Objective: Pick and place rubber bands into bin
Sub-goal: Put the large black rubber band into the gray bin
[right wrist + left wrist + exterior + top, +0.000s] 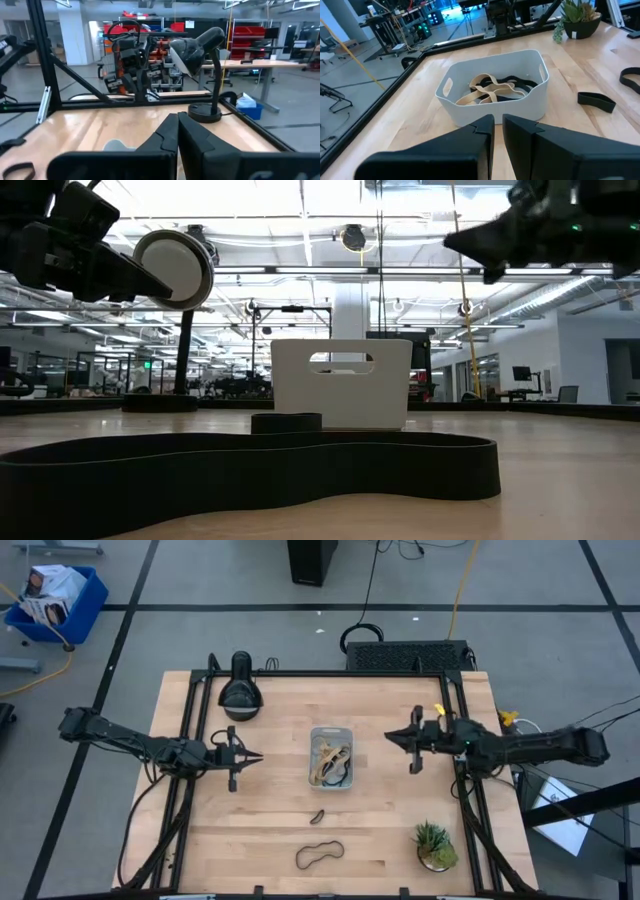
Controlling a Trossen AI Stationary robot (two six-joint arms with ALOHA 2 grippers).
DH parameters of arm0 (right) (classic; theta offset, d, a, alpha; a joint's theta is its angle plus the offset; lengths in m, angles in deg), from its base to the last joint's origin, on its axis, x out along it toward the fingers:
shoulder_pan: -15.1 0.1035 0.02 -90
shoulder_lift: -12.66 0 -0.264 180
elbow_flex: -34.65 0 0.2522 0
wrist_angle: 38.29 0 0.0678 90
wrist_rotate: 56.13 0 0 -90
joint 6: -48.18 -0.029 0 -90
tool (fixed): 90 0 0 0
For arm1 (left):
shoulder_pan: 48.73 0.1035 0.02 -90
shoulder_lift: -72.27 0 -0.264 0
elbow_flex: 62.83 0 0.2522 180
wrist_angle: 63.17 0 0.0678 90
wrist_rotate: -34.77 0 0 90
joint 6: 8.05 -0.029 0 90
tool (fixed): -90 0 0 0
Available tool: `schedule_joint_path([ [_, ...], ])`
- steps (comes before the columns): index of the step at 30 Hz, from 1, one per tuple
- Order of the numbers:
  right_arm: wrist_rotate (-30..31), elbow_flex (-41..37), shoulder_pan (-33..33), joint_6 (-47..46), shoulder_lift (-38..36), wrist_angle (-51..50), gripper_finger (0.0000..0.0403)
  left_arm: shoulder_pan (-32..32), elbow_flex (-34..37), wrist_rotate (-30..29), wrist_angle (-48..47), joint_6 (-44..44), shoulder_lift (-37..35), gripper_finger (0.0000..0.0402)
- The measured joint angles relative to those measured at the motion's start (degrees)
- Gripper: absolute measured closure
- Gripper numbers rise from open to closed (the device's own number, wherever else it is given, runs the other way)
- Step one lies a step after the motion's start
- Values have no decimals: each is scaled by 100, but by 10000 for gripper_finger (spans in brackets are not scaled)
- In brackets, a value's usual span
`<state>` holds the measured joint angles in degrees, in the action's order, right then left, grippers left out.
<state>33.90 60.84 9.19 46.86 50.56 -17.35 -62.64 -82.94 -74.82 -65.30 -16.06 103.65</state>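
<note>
**A:** Well, we start at the left gripper (250, 756), hanging above the table at about nine o'clock of the bin (331, 757). In its wrist view the two fingers sit nearly together, only a thin slit between them, and nothing is caught there.

**B:** So we call it slightly open and empty. And the right gripper (393, 736)?

**A:** It's at roughly two o'clock of the bin, also up off the wood. Its wrist view shows fingers pressed almost flush, holding nothing, with the desk lamp (202, 50) ahead of it.

**B:** We have both arms facing each other across the bin, neither touching a band. What's inside?

**A:** From the left wrist we see a tangle lying in the bin: tan rubber bands (487, 91) on top, black bands (515, 86) beside and under them. We can't count them cleanly, but several are in.

**B:** And still out on the table?

**A:** Two, as far as we can see. A small dark band (317, 816) lies at six o'clock of the bin, and a larger black loop (319, 855) farther out along that same line, near the table's front edge. The succulent pot (436, 845) sits at about four o'clock, well apart from both.

**B:** So we judge the job more than half done, two picks left.

**A:** Agreed. The small band looks like the nearer reach for either arm, and the fingers would have to open wider first.
</note>
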Motion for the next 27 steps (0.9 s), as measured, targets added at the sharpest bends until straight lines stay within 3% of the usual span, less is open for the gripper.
schedule_joint_path([
  [7, -5, -268, -13, 192, -971, -648, 403, 0, 0, 0, -13, 59, 0, 355],
  [18, -25, -546, -13, 531, -1219, -950, 403, 0, 0, 0, -521, 220, 0, 355],
  [22, -28, -549, -13, 661, -1219, -1062, 403, -10, 0, 48, -44, 607, 27, 359],
  [27, -199, -549, -15, 682, -1219, -1056, 403, -266, 0, 414, 976, 575, 427, 395],
])
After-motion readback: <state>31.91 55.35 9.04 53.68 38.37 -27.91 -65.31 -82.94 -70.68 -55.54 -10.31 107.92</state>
